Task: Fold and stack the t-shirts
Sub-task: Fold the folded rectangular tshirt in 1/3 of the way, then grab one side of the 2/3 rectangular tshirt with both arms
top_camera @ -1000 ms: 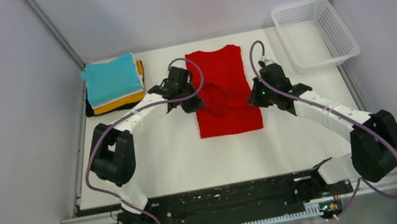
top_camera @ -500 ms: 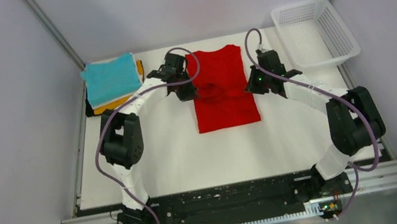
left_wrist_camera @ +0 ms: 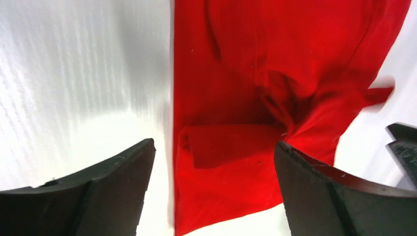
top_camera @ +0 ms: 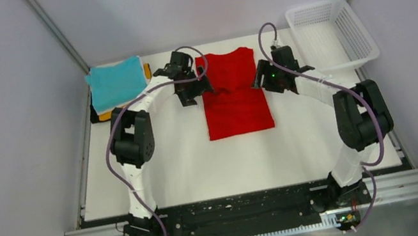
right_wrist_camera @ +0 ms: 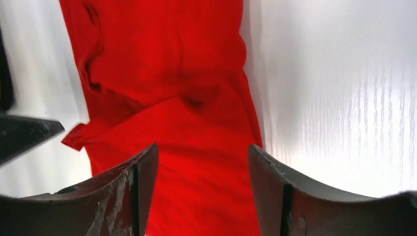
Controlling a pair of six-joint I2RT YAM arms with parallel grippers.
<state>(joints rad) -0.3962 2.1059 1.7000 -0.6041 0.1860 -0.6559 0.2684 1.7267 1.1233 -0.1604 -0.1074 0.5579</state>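
Red cloth on a white surface (top_camera: 169, 164): the shirt (top_camera: 238, 113) lies flat in the middle, and its long axis runs straight away from the arm bases. Its sleeves look turned in, so it reads as a long narrow strip. A rumpled ridge crosses it about halfway up.

Past the near hem, level with that ridge, we find both pincers, one at each long edge. The left pincer (left_wrist_camera: 214, 147) is spread wide and empty. In its wrist view the shirt's left edge runs between the fingers, one over bare surface and the other over cloth. The right pincer (right_wrist_camera: 201, 150) is likewise spread and holds nothing. Its fingers sit over the cloth, with the shirt's right edge just beside the outer one.

Neither arm is nearer than the other, since each has the shirt directly inward of it. We judge that the next move turns on this symmetry: each pincer takes its own edge so the strip can be folded across its length. Whether the fingers touch the cloth we cannot tell.

Farther off, left of the shirt's far end, sits the stack (top_camera: 117, 82) of folded shirts, turquoise on top. Right of the far end stands a mesh basket (top_camera: 355, 34), well apart.

We read no brand, label or writing anywhere.
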